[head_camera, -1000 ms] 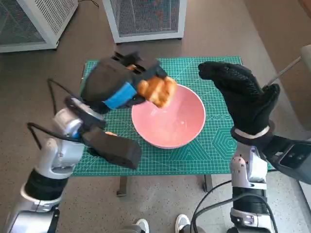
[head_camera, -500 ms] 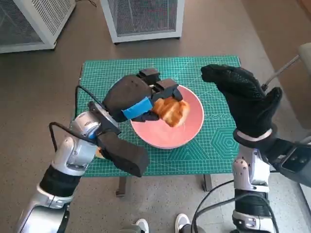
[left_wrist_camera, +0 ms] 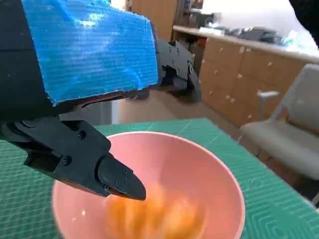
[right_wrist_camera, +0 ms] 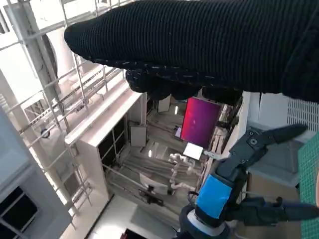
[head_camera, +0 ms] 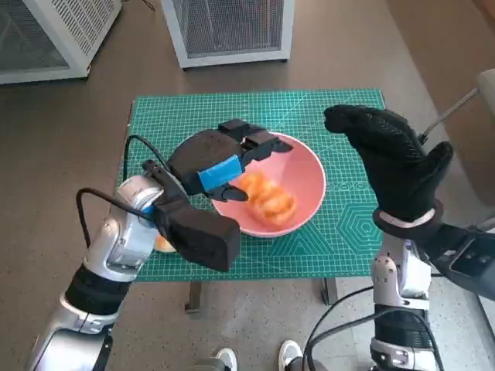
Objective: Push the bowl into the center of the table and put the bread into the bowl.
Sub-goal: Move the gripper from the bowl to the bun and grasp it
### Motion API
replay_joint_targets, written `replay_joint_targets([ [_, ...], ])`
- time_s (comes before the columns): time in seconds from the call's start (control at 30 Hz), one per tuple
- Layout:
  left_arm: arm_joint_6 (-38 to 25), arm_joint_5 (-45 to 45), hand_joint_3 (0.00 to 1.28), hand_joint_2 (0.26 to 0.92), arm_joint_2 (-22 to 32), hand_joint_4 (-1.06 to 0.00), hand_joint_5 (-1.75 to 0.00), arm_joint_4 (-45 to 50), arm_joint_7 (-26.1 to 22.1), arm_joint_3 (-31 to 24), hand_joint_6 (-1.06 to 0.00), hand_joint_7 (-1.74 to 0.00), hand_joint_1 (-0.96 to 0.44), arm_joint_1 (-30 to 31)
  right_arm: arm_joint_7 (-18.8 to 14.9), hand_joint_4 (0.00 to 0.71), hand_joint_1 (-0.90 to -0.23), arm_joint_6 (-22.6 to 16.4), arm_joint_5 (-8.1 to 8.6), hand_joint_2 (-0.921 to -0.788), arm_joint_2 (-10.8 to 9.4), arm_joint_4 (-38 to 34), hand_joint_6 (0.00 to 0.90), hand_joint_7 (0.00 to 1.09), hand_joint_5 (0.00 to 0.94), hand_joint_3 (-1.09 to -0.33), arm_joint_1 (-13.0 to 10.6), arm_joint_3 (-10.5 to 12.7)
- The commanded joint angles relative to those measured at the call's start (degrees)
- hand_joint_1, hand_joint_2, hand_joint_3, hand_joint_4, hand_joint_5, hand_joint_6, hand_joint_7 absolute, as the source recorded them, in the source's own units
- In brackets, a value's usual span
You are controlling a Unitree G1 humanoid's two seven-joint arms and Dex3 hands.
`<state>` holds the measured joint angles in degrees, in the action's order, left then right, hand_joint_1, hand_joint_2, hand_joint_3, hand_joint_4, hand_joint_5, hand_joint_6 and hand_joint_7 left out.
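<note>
The pink bowl (head_camera: 303, 179) stands near the middle of the green cutting mat (head_camera: 332, 232). The golden bread (head_camera: 265, 196) lies inside the bowl, blurred in the left wrist view as an orange patch (left_wrist_camera: 157, 214) on the bowl (left_wrist_camera: 199, 174) floor. My left hand (head_camera: 220, 158) hovers over the bowl's left rim with its fingers spread and nothing in them; its blue-taped back (left_wrist_camera: 94, 47) covers the upper left of the wrist view. My gloved right hand (head_camera: 390, 158) is raised at the right of the bowl, fingers apart, holding nothing. The right wrist view shows the glove (right_wrist_camera: 199, 45) and my left hand (right_wrist_camera: 239, 189).
Two white mesh cabinets (head_camera: 228, 27) stand on the floor beyond the table. An orange object (head_camera: 164, 243) peeks out under my left forearm at the mat's front left. A person's shoes (head_camera: 259, 357) show below the table. A chair (left_wrist_camera: 284, 134) stands beside the table.
The left hand has let go of the bread, which dropped into the bowl. The hand's fingers have spread and it has moved slightly right. The right hand has barely moved.
</note>
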<state>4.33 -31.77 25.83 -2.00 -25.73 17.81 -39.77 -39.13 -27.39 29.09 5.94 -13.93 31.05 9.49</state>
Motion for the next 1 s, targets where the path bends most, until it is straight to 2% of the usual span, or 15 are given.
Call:
replay_joint_targets([
  [0.03, 0.1, -0.7, 0.02, 0.825, 1.2, -0.01, 0.00, 2.1, -0.2, -0.4, -0.06, -0.20, -0.28, 1.2, 0.7, 0.556, -0.387, 1.0, -0.11, -0.921, -0.5, 0.4, 0.171, 0.76, 0.023, -0.473, -1.4, -0.2],
  [0.37, 0.2, 0.9, 0.01, 0.821, 3.0, -0.02, -0.01, 6.3, -0.2, -3.2, -0.08, -0.19, -0.33, 3.5, 0.9, 0.557, -0.386, 0.4, -0.78, -0.921, -0.8, 0.3, 0.170, 0.76, 0.022, -0.479, -1.5, -0.6],
  [0.67, -4.5, 3.1, 0.00, 0.799, 6.6, -0.05, -0.01, 16.2, -4.1, -9.1, -0.13, -0.16, -0.33, 7.8, 0.9, 0.556, -0.384, 0.6, -0.73, -0.921, -0.8, 0.7, 0.164, 0.77, 0.021, -0.486, -1.6, -1.1],
  [0.9, -5.8, 3.4, 0.00, 0.796, 6.9, -0.06, 0.00, 17.6, -4.8, -9.3, -0.16, -0.13, -0.33, 8.2, 0.9, 0.556, -0.383, 0.7, -0.70, -0.921, -0.7, 0.8, 0.159, 0.78, 0.021, -0.488, -1.7, -1.1],
  [1.0, -10.4, 5.1, 0.00, 0.784, 10.9, -0.07, -0.01, 24.8, -8.5, -15.5, -0.17, -0.13, -0.29, 13.1, 0.6, 0.556, -0.385, 1.3, -0.30, -0.921, -0.6, 1.7, 0.156, 0.78, 0.021, -0.488, -1.9, -1.4],
])
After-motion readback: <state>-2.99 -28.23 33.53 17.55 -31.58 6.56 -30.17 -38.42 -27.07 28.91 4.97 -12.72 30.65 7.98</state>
